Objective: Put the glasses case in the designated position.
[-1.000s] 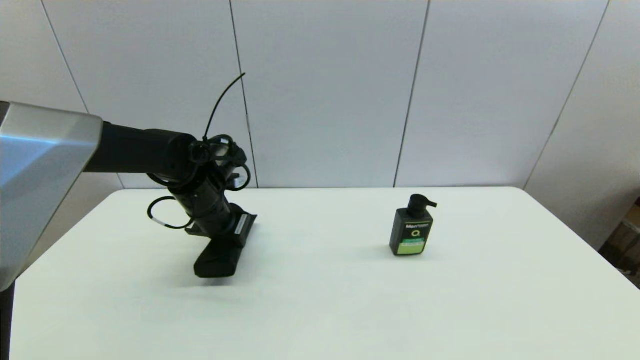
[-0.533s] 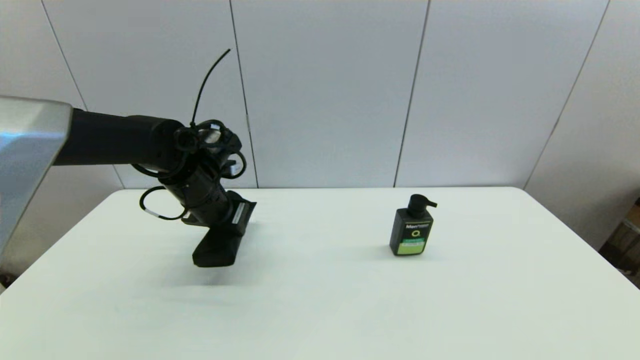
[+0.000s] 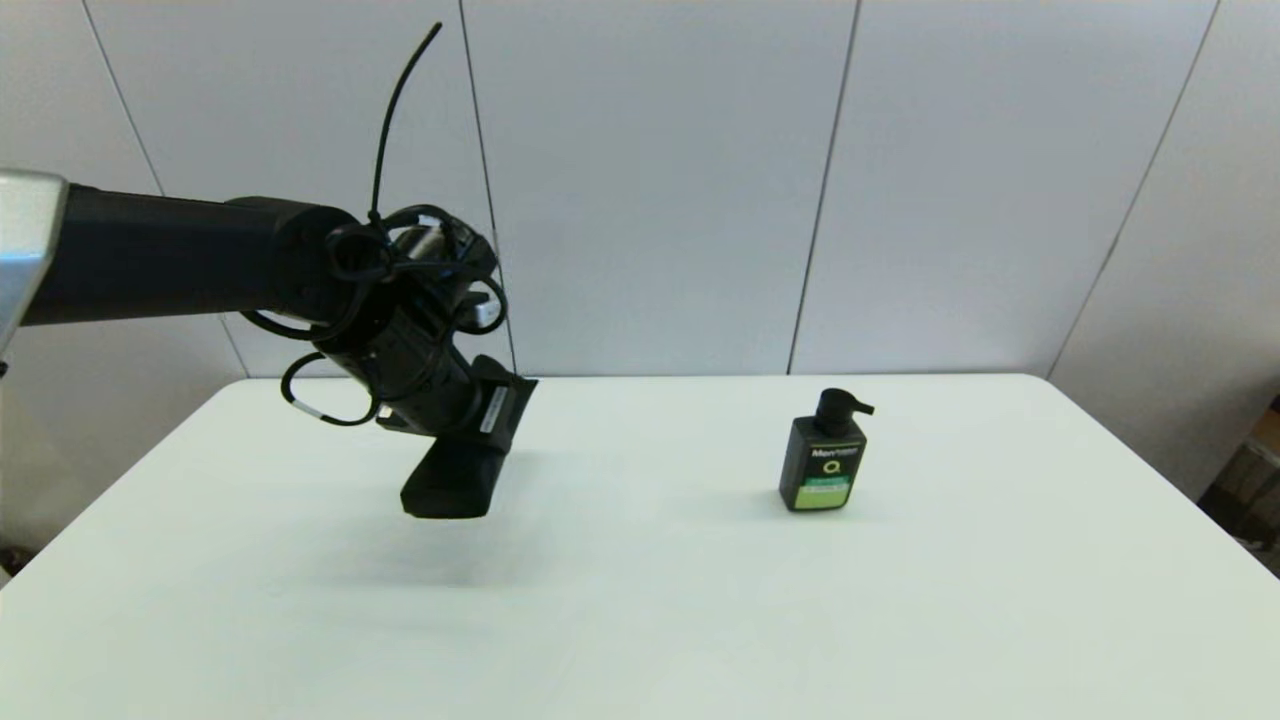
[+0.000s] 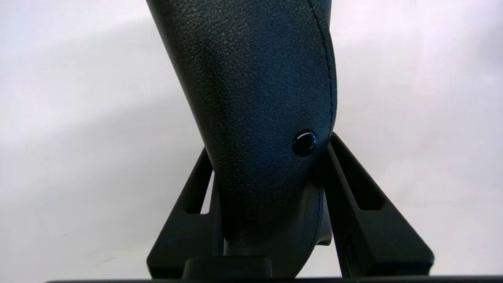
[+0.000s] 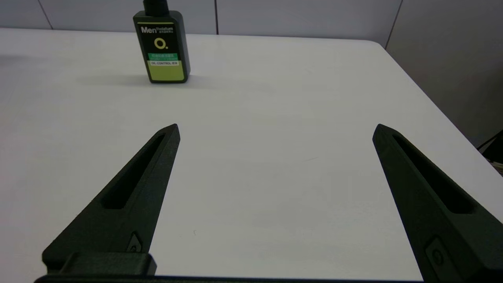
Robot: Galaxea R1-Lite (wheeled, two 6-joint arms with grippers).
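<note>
- One glasses case [image 3: 452,486], one black pump bottle [image 3: 823,459] with a green label, and two grippers make up the count.
- The left gripper [image 4: 271,173] is clamped on the glasses case, one finger [image 4: 355,196] pressed to each long side near one end; the rest of the case juts out beyond the fingertips, its grained black face and a small round stud [image 4: 304,142] showing in the left wrist view.
- In the head view the case hangs clear of the white surface [image 3: 640,620], tilted downward, over the left half, with a soft shadow below it.
- The right gripper [image 5: 275,129] is spread wide and holds nothing; it sits low over the right side of the surface, out of the head view.
- The bottle stands upright right of centre, well apart from the case, with bare surface between them.
- Bare surface lies in front of the case and bottle; the far edge meets the panelled wall [image 3: 650,180], and the right edge drops off beyond the bottle.
- Nothing stands between the case and the bottle.
</note>
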